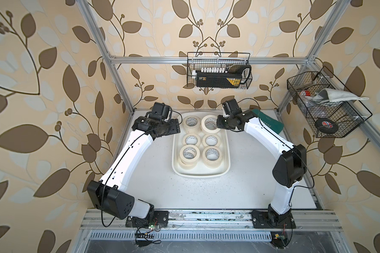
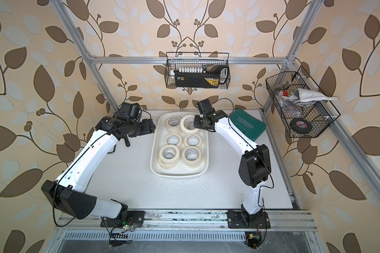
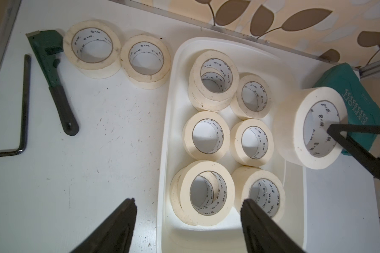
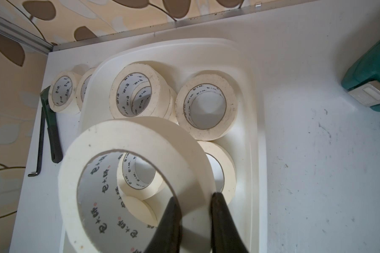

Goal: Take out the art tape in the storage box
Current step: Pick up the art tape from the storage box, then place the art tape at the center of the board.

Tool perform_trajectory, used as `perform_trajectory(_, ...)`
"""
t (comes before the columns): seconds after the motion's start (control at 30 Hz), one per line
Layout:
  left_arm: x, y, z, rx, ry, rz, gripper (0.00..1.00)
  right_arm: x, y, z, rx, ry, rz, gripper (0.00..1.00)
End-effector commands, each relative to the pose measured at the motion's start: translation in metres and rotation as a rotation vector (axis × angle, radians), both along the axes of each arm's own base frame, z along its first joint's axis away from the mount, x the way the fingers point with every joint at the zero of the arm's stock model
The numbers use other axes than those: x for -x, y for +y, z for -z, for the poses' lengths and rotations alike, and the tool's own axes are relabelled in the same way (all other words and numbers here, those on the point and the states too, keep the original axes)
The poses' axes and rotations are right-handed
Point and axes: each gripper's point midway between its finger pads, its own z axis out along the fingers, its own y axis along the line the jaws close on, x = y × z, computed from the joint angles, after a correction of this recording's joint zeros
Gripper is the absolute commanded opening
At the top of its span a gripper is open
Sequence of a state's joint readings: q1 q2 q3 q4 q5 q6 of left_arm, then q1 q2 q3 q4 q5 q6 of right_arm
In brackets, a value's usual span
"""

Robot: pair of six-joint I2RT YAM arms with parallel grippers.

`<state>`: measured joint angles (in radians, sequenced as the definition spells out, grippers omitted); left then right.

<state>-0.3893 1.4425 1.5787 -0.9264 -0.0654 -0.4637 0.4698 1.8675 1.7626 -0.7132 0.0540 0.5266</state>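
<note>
The art tape [image 3: 204, 116] sits in three places. Inside the storage box [image 1: 201, 173], at the middle of the table, rolls fill six spots in two columns. Those at the box's 11 and 7 o'clock are plainly piles, though how many rolls each pile holds cannot be told. Two loose rolls [image 3: 97, 71] [image 3: 146, 82] lie flat on the table, side by side just outside the box's 10 o'clock corner. One lifted roll [image 4: 140, 135] hangs tilted above the box's 1 o'clock corner.

The right gripper [image 4: 193, 200] is clamped on that roll's wall, one finger inside the core and one outside. The left gripper [image 3: 188, 201] is by the box's 10 o'clock side, its fingers spread wide and empty.

There is one teal tool case [image 2: 247, 124] at the table's 1 o'clock. Two black wire baskets hang on the frame, one [image 1: 218, 72] at 12 o'clock and one [image 1: 325, 105] at 2. The second holds a single black tape roll [image 1: 323, 126].

The left wrist view alone shows the whole pipe wrench [image 3: 53, 72] and hex key [image 3: 24, 105]. It also shows the sixth spot's single roll beside the lifted one. In the top views the left arm covers most of the tools and loose rolls. Only the right wrist view shows both fingers pinching the wall.
</note>
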Motion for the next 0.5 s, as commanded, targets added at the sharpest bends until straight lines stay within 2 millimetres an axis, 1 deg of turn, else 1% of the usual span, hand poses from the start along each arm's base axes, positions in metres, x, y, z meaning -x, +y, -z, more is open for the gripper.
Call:
perform_trajectory(0.0,-0.001,-0.031,-0.006,0.026,-0.010,0.133,0.80,0.018,0.003,-0.014,0.029,-0.028,-0.053,0.00)
perform_trajectory(0.07,-0.002,-0.046,-0.007,0.041,-0.008,0.230,0.80,0.030,0.005,-0.017,0.056,-0.023,-0.074,0.00)
perform_trajectory(0.17,-0.003,-0.056,-0.008,0.008,0.001,0.294,0.80,0.044,0.008,-0.019,0.073,-0.022,-0.095,0.00)
perform_trajectory(0.3,-0.002,-0.075,-0.009,-0.017,-0.003,0.369,0.80,0.060,0.013,-0.016,0.091,-0.007,-0.115,0.00)
perform_trajectory(0.4,0.000,-0.091,-0.001,-0.030,0.013,0.420,0.80,0.070,0.017,-0.015,0.092,-0.002,-0.131,0.00)
perform_trajectory(0.47,0.000,-0.101,0.008,-0.032,0.028,0.451,0.80,0.075,0.020,-0.014,0.089,0.002,-0.138,0.00)
